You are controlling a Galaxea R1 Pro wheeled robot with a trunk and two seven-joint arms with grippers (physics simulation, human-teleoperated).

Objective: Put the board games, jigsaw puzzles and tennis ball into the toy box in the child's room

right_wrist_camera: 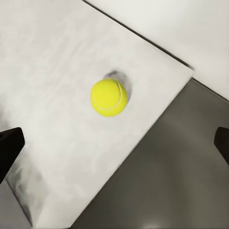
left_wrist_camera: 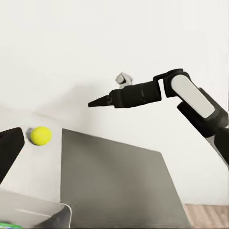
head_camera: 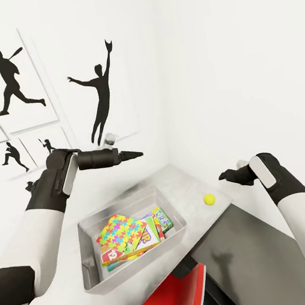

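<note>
Yellow-green, the tennis ball (head_camera: 209, 199) sits alone near the tabletop (head_camera: 191, 185) edge, well apart from the toy box (head_camera: 92, 274), which already holds a jigsaw puzzle (head_camera: 119, 231) and game boxes (head_camera: 158, 222). Right pincer (head_camera: 223, 176) hovers near it, fingers spread; left pincer (head_camera: 135, 154) looks open, holding nothing. Only the ball seems left.

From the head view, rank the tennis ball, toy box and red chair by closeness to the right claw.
1. Tennis ball, on the table just beside the right claw.
2. Toy box, toward the left arm's side, holding games and a puzzle.
3. Red chair, below the table's near edge.
</note>
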